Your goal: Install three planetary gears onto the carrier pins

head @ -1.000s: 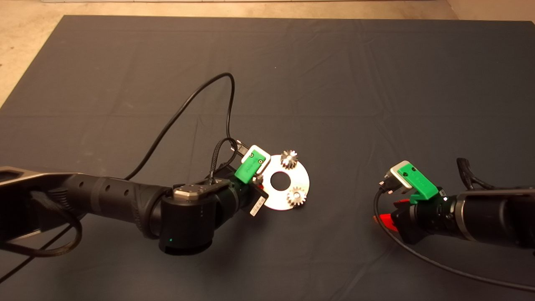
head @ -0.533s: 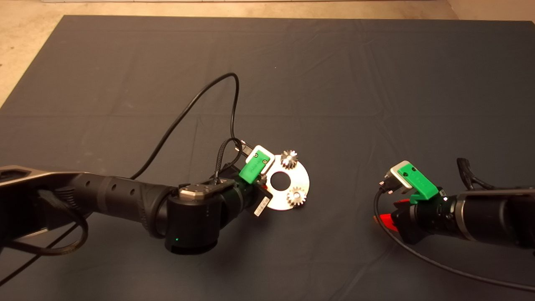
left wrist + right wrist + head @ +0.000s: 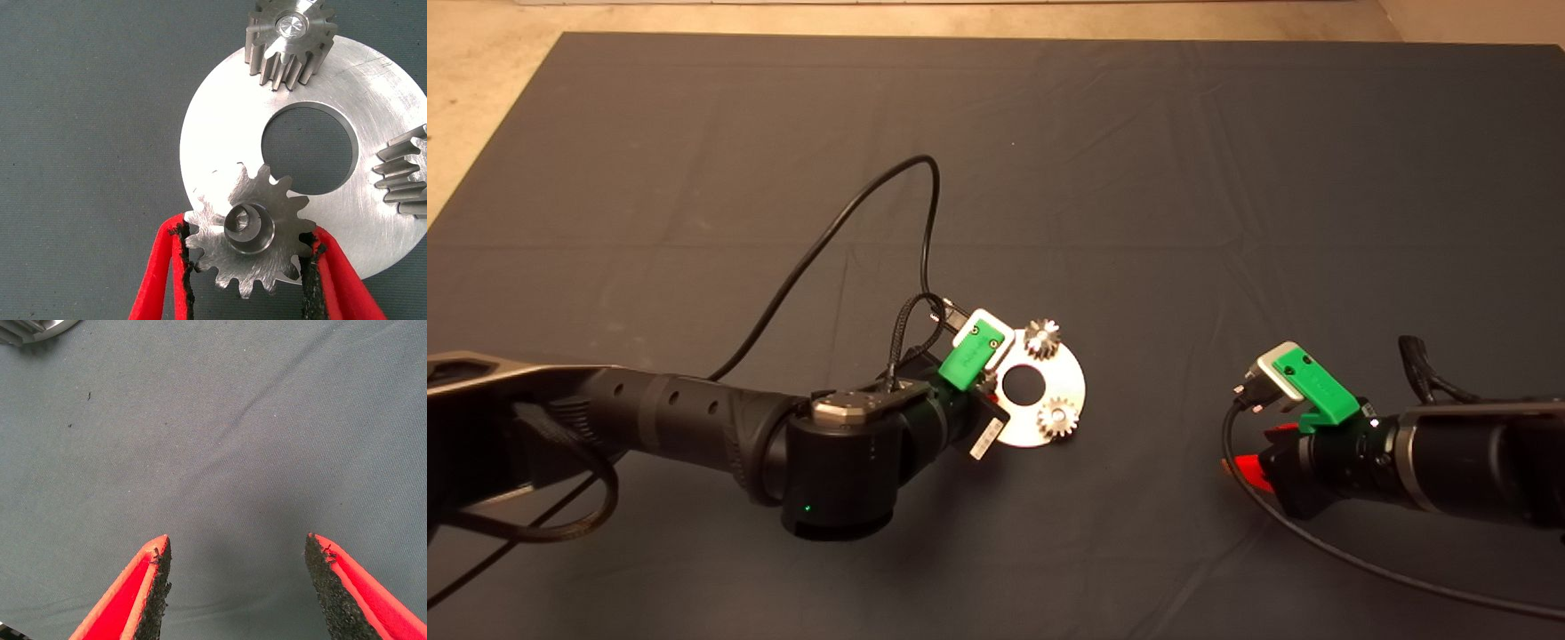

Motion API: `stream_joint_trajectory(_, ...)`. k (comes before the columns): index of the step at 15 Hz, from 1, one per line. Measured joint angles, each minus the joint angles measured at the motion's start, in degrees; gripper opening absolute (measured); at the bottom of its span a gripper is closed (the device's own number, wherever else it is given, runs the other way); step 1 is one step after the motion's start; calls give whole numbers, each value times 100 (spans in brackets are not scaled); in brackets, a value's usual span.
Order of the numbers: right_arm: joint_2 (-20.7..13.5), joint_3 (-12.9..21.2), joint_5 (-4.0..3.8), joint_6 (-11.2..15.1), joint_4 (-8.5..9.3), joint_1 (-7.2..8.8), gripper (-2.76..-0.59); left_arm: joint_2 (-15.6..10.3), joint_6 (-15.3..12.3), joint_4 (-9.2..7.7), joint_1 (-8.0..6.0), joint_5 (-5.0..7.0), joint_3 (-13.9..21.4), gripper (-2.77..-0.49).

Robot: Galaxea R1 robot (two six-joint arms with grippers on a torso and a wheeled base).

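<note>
The shiny carrier disc with a large central hole lies mid-mat. Two planetary gears sit on carrier pins: one at the far side, one at the near right. In the left wrist view these show as a gear with its pin end in the bore and one at the picture's edge. My left gripper is shut on the third gear, held over the disc; a pin tip shows through its bore, off-centre. My right gripper is open and empty, hovering over bare mat right of the disc.
A black cable loops from the left wrist over the mat behind the arm. Another cable trails from the right wrist toward the near right. The dark mat ends at bare floor at the far left.
My left arm has crept a little to the right, carrying the gear further over the disc. The right arm and the two seated gears have not moved.
</note>
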Motion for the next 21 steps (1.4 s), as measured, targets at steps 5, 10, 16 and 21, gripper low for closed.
stream_joint_trajectory(5,-2,0,1,0,0,2,-189,82,-2,0,0,91,-28,-256)
stream_joint_trajectory(10,0,0,1,0,0,0,-189,91,-2,2,0,94,-37,-256)
stream_joint_trajectory(16,0,0,0,0,0,0,-189,108,0,18,0,88,-72,-256)
stream_joint_trajectory(21,0,0,0,0,0,0,-189,123,2,38,0,75,-108,-256)
